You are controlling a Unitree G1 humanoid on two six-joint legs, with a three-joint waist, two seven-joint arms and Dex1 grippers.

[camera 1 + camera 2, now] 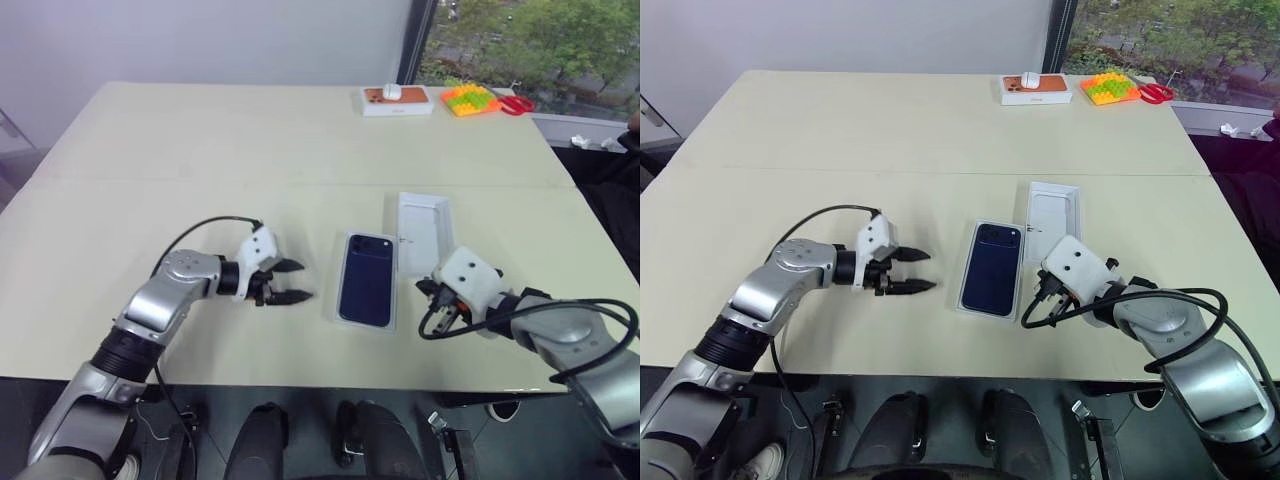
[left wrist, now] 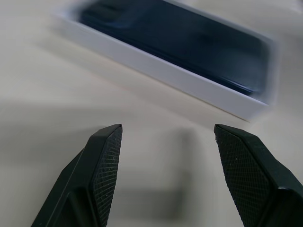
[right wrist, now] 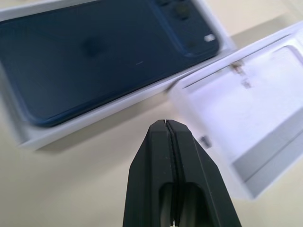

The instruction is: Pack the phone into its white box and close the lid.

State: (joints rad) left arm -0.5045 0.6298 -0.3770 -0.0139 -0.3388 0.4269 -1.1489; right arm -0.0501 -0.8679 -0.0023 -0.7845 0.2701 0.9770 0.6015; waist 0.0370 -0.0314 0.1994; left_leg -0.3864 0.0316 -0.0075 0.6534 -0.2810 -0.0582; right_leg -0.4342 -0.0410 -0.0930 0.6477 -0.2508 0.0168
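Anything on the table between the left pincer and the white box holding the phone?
No. Bare cream tabletop separates the open left pincer from the shallow white box holding the navy-blue phone, per both eye views.

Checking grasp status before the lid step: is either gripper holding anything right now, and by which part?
Nothing is held. The left gripper is open over bare table beside the white box holding the dark navy phone; the right gripper is shut on nothing.

Navy phone lying back-up inside the white box, lid lying open-side-up just beside the box's far right corner
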